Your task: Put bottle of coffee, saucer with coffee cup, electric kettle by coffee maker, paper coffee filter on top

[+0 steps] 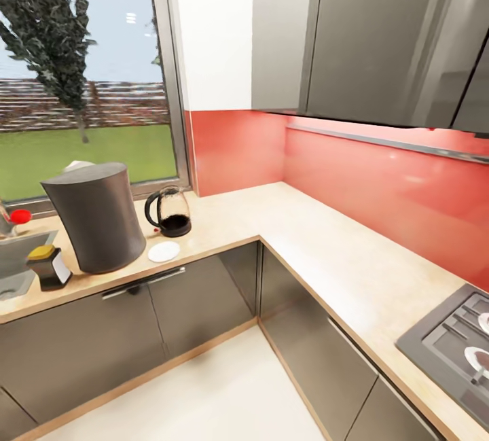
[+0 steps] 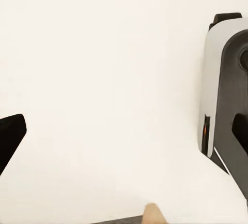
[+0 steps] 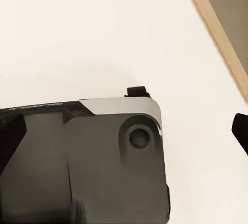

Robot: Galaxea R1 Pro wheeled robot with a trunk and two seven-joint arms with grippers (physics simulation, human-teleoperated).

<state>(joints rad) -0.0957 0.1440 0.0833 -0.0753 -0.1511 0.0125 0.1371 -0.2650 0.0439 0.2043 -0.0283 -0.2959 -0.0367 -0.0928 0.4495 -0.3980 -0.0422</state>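
From the head camera I see the kitchen countertop (image 1: 319, 237), a pale beige L-shaped surface running under the window (image 1: 81, 74) and along the red backsplash (image 1: 380, 183). The coffee maker (image 1: 95, 223) stands upright on the window leg of that surface, with a bit of white, which I take for the paper coffee filter (image 1: 77, 166), showing at its flat top. The bottle of coffee (image 1: 47, 266) sits just beside it on its left, near the sink edge (image 1: 17, 264). On the other side the electric kettle (image 1: 170, 211) stands near the coffee maker, and the saucer (image 1: 164, 251) lies flat in front of the kettle, close to the counter's front edge; I can't make out a cup on it. A hob (image 1: 451, 346) is set into the far right of the surface.

Both wrist cameras look down on the pale floor (image 2: 103, 79) and the robot's own dark base (image 3: 88, 167). One dark fingertip (image 2: 10, 136) shows at the left wrist frame's edge, another fingertip (image 3: 240, 128) at the right's; each pair of jaws is spread wide with nothing held
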